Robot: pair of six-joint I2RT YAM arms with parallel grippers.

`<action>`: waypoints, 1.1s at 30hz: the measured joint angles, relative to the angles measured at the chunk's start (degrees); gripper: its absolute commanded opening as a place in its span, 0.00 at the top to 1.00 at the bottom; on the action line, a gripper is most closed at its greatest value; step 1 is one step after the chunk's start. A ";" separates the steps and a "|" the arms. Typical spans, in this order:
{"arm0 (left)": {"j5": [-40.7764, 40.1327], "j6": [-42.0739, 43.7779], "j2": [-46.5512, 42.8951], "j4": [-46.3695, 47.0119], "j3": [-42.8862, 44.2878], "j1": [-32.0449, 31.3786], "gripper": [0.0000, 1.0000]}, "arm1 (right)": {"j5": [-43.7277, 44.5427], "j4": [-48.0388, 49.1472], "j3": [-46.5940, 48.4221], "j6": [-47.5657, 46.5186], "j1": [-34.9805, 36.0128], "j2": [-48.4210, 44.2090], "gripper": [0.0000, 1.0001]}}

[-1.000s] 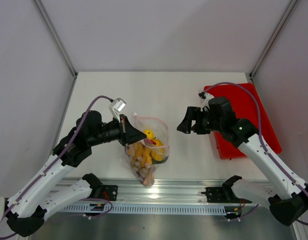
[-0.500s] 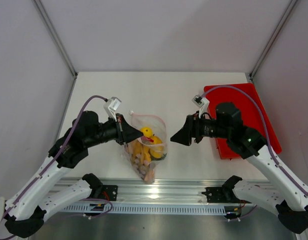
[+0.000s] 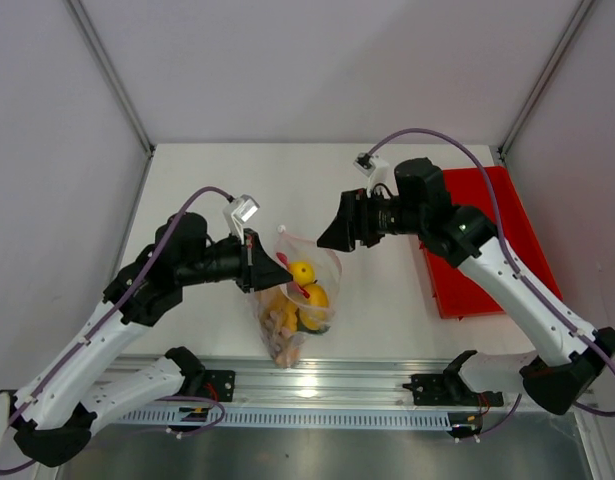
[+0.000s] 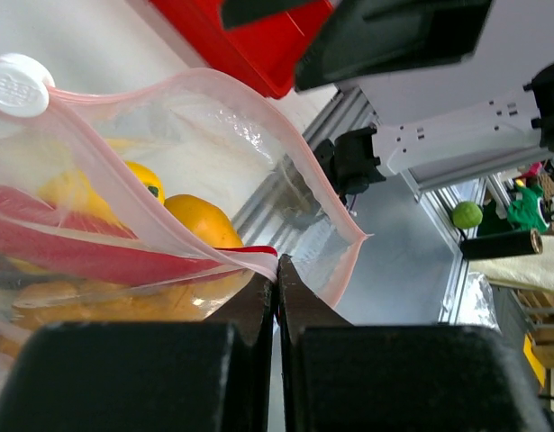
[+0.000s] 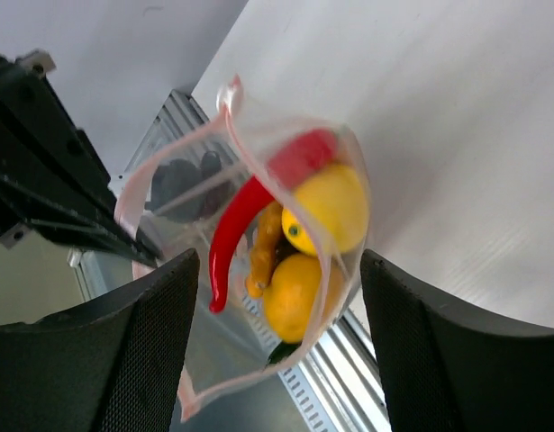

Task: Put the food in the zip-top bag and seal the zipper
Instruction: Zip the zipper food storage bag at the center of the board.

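Observation:
The clear zip-top bag [image 3: 293,318] hangs from my left gripper [image 3: 278,270], which is shut on its pink-red zipper edge [image 4: 258,258]. The mouth gapes open. Inside are two yellow peppers/lemons [image 3: 304,272], a red chili [image 5: 249,209] and other yellow-orange food lower down. In the left wrist view my left gripper [image 4: 277,263] pinches the strip. My right gripper [image 3: 329,233] is open and empty, just above and to the right of the bag's mouth. In the right wrist view my right gripper [image 5: 278,263] frames the bag [image 5: 159,180] below it, with the fingers [image 5: 141,360] wide apart.
The red tray [image 3: 492,235] lies at the right of the table, behind my right arm. A white slider tab [image 4: 15,85] sits at the far end of the zipper. The metal rail [image 3: 317,385] runs along the table's near edge, under the bag's bottom.
My right gripper has swung left and away from the tray, up to the bag's mouth. My left gripper has kept its hold and shifted the bag slightly.

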 measured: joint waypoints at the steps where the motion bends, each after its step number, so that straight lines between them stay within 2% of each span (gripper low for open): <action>1: 0.63 0.20 0.22 -0.13 0.07 0.00 0.99 | -0.07 -0.35 1.42 -0.44 0.00 1.22 0.28; 7: 3.91 1.62 0.90 -1.16 0.87 0.00 0.99 | -1.07 -2.73 2.51 -2.21 0.00 5.55 0.37; 21: 11.19 3.50 4.35 0.37 1.38 0.00 0.99 | -4.92 -5.79 0.44 -7.52 0.31 5.66 0.51; 27: 14.05 4.61 5.81 0.37 2.19 0.00 0.99 | -6.49 -6.64 2.36 -10.27 0.37 8.98 0.61; 30: 14.93 5.20 6.43 0.28 2.60 0.00 0.99 | -6.60 -7.52 4.09 -11.21 0.39 11.06 0.71; 33: 15.56 5.57 7.10 0.02 3.13 0.00 1.00 | -6.62 -8.76 6.38 -12.04 0.79 12.48 0.76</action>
